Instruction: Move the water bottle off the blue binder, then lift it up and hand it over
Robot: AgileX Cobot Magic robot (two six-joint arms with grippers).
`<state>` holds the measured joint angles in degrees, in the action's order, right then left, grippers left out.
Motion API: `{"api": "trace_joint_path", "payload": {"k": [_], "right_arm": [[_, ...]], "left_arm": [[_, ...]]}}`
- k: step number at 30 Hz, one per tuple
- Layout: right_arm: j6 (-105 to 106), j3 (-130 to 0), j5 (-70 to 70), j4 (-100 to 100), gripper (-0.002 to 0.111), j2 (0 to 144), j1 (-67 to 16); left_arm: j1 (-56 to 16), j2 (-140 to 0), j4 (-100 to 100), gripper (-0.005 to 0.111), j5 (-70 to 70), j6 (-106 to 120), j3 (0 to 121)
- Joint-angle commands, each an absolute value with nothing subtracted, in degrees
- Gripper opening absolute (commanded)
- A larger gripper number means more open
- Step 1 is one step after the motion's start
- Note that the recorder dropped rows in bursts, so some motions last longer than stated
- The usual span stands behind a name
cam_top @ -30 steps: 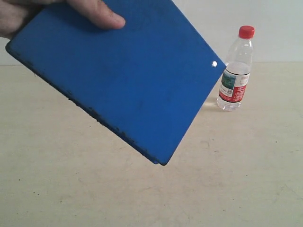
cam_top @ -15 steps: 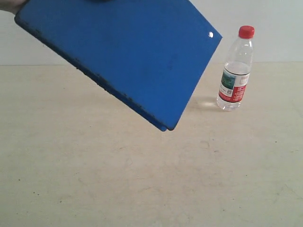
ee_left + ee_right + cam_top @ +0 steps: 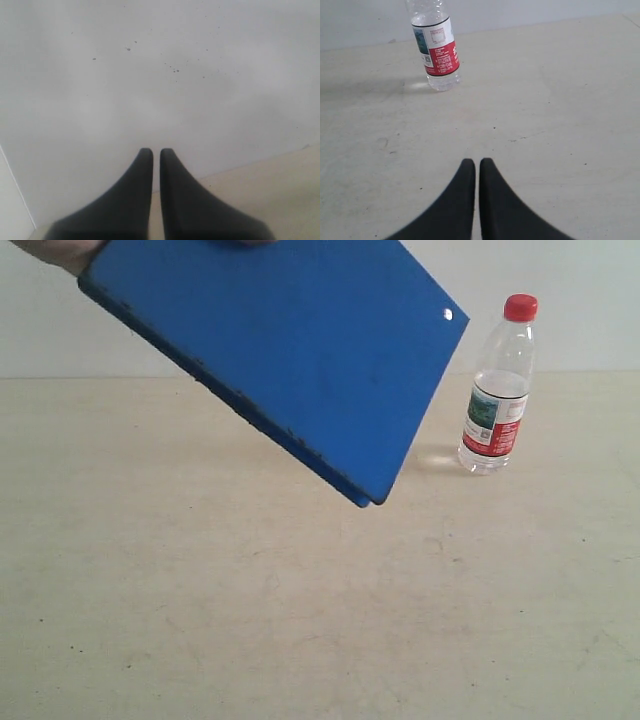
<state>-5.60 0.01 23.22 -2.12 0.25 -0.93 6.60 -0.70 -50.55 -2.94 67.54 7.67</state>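
Water bottle (image 3: 496, 390) stands apart from the raised blue binder (image 3: 290, 350); left gripper (image 3: 156, 152) and right gripper (image 3: 477, 162) are clenched, empty; task seemingly done; grasping needs opened jaws.

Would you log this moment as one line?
blue binder tilted in hand; water bottle upright on table; left fingers shut; right fingers shut

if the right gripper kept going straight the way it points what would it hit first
Probably only the beige tabletop: the shut right gripper points just past the small clear plastic water bottle with a red label, which stands ahead but off that line. Depth is unclear.
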Motion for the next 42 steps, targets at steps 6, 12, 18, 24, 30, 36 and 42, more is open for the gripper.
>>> {"api": "trace_joint_path", "payload": {"k": [6, 12, 18, 24, 30, 36, 42], "right_arm": [[-5.4, 0.0, 22.9, -2.24, 0.0, 0.0, -0.5], [-5.4, 0.0, 22.9, -2.24, 0.0, 0.0, -0.5], [-5.4, 0.0, 22.9, -2.24, 0.0, 0.0, -0.5], [-5.4, 0.0, 22.9, -2.24, 0.0, 0.0, -0.5], [-5.4, 0.0, 22.79, -2.24, 0.0, 0.0, -0.52], [-5.4, 0.0, 22.75, -2.24, 0.0, 0.0, -0.52], [-5.4, 0.0, 22.75, -2.24, 0.0, 0.0, -0.52]], "left_arm": [[6.71, -0.37, -50.55, 0.005, -3.08, 66.85, 7.49], [6.71, -0.37, -50.55, 0.005, -3.08, 66.85, 7.49], [6.71, -0.37, -50.55, 0.005, -3.08, 66.85, 7.49], [6.71, -0.37, -50.55, 0.005, -3.08, 66.85, 7.49], [6.04, 0.0, -42.14, 0.005, -2.02, 51.66, 9.19], [3.37, 0.0, 23.59, 0.005, 1.61, -30.67, 9.76], [2.3, 0.0, 31.99, 0.005, -10.78, -44.15, 2.01]]}}
